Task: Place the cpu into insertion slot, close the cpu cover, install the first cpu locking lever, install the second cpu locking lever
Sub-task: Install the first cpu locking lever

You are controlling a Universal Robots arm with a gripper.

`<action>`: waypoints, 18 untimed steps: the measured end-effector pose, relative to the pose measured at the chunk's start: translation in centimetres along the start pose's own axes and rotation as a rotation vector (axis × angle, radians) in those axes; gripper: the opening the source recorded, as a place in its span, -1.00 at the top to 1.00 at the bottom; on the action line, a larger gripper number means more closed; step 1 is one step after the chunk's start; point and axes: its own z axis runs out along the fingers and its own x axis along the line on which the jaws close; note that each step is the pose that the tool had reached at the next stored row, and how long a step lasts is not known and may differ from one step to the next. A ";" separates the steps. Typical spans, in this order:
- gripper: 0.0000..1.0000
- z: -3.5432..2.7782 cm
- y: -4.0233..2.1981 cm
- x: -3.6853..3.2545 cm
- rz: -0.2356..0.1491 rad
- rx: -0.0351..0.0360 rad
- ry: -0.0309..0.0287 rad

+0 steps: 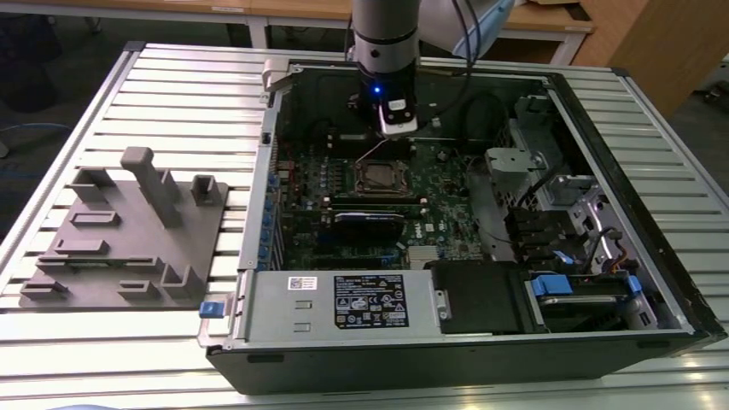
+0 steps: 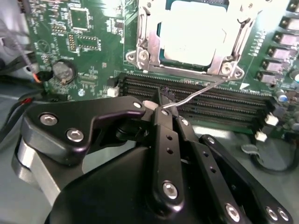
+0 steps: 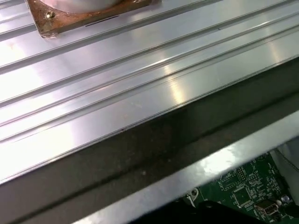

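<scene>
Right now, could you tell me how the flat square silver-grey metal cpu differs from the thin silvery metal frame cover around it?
The cpu is a solid, plain, bright plate, while the cpu cover is an open frame with a large square cut-out. The cpu sits inside that cut-out, and the cpu cover borders it on the sides in view. Both are metallic and lie flat on the green motherboard.
</scene>
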 end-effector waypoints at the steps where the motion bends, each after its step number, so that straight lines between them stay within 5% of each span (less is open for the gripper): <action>1: 0.80 -0.25 0.04 -0.02 0.000 0.0000 0.0000; 18: 0.80 -3.69 0.66 -0.35 0.000 0.0000 0.0000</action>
